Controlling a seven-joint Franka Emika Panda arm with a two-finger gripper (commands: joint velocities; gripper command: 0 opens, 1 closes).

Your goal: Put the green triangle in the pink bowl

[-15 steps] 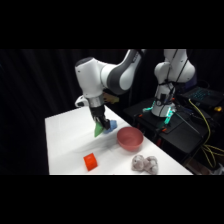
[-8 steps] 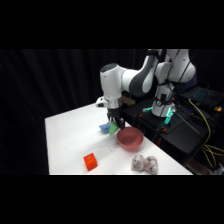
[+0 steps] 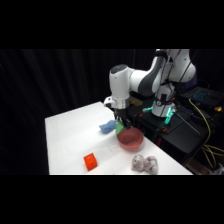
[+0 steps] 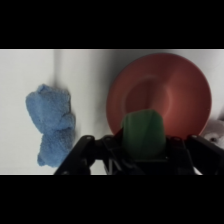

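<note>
The green triangle is being held between the closed fingers of the gripper above the rim of the pink bowl, with a blue plush toy lying just beside the bowl on the white table.

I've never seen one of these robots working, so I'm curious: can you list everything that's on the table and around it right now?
green triangle: one, bright green, held in the gripper, over the edge of the bowl
pink bowl: one, pinkish-red, on the table below the gripper, nothing lying in it
blue plush toy: one, blue, irregular, on the table beside the bowl, apart from it
orange-red block: one, near the table's front edge
whitish-grey cluster: one, lumpy, in front of the bowl
table: one, white
arm: one, white, reaching from upper right
gripper: one, black fingers, closed on the triangle
</note>
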